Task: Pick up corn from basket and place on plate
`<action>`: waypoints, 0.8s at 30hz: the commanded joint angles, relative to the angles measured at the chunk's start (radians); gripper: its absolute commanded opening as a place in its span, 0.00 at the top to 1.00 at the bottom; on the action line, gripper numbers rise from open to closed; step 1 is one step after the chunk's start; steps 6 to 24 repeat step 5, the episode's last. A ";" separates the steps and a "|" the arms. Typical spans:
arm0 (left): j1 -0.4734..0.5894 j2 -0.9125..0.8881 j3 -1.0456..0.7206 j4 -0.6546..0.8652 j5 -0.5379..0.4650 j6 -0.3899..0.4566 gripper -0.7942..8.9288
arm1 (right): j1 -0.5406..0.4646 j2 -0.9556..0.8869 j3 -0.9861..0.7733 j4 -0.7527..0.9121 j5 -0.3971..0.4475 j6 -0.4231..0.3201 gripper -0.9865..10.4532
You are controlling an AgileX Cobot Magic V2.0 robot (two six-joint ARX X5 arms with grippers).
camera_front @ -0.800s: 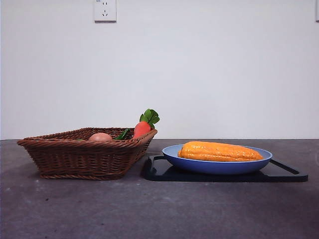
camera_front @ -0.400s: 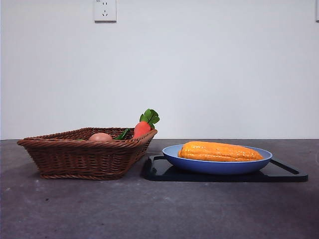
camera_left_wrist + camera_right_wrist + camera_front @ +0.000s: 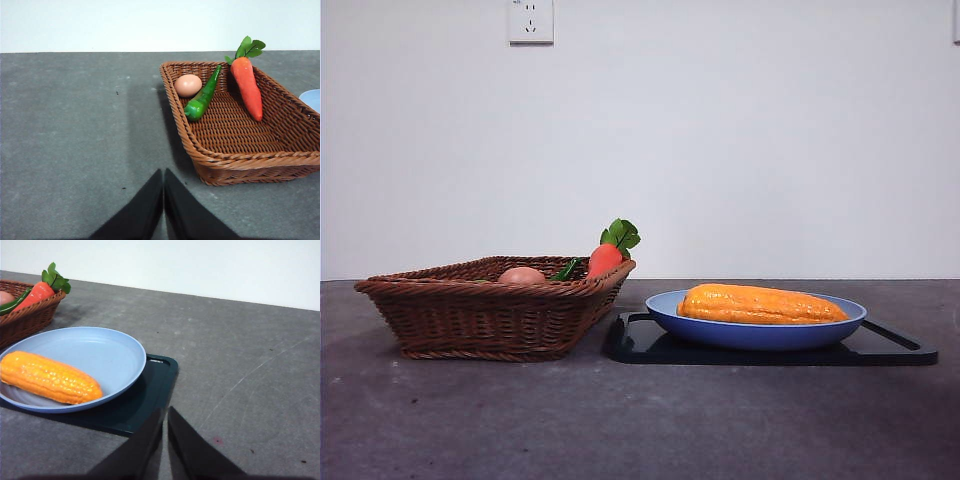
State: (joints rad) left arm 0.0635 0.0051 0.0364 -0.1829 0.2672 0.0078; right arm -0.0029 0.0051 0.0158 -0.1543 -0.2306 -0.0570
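Although the task calls for lifting it out of the basket point(image 3: 490, 310), the corn point(image 3: 760, 304) already lies in the blue plate point(image 3: 755, 333), which sits on a black tray point(image 3: 880, 350) just beside the basket, so the job looks done and no further carry seems needed. Its long axis runs along the counter point(image 3: 620, 420) across the front view, flat on the plate's floor. The right pincer point(image 3: 165, 435) is the nearer one: it hangs back over bare counter beside the tray, the corn point(image 3: 50, 377) lying ahead of it and off to one side. Its jaws are pressed together and hold nothing. The left pincer point(image 3: 163, 200), likewise closed and empty, waits short of the basket point(image 3: 240, 155), which holds only a carrot point(image 3: 247, 85), a green pepper point(image 3: 202, 97) and an egg point(image 3: 188, 85).
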 commanded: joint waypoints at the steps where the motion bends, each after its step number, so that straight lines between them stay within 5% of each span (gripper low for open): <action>1: 0.003 -0.002 -0.019 -0.027 0.003 -0.005 0.91 | -0.002 -0.002 -0.006 -0.004 0.003 -0.003 0.91; 24: 0.003 -0.002 -0.019 -0.027 0.003 -0.005 0.91 | -0.002 -0.002 -0.006 -0.004 0.003 -0.003 0.91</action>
